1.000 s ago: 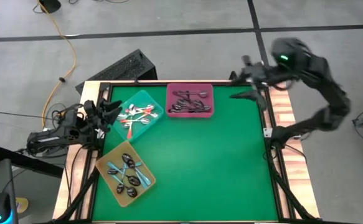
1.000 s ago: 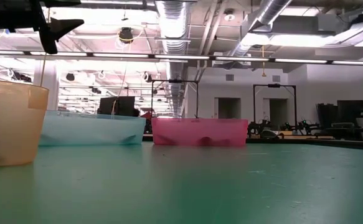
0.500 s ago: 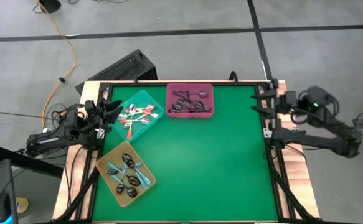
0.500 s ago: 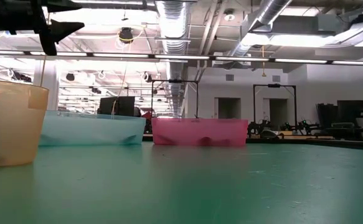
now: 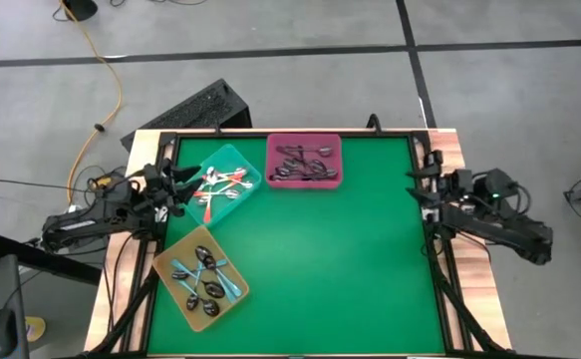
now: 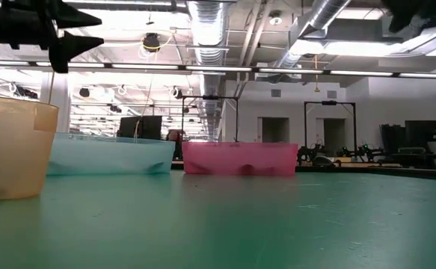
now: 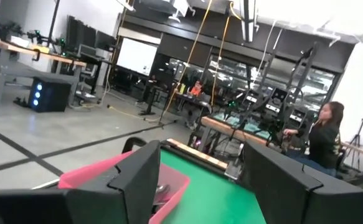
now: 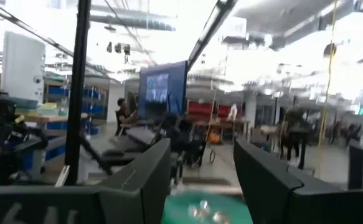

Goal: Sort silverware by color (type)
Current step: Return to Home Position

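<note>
The orange-red spoons lie in the teal tray at the far left of the green worktop. The dark spoons lie in the pink tray at the far edge, about the middle, and the light blue spoons lie in the yellow tray, nearer on the left side. Each tray seems to hold one kind only, though the heaps are too small to check spoon by spoon. From above, no spoon shows loose on the worktop, so the sorting looks finished, and what is left appears to be only settling the arms at rest. The left gripper hangs in the air over the left edge of the worktop, just beside the teal tray. Its jaws are released, with nothing between them. The right gripper sits at the right edge, well apart from all three trays, its jaws likewise spread and empty. No brand, label or writing can be read on the spoons, the trays or the worktop. A monitor glows in the room beyond, but whatever is on it is too blurred to make out.
</note>
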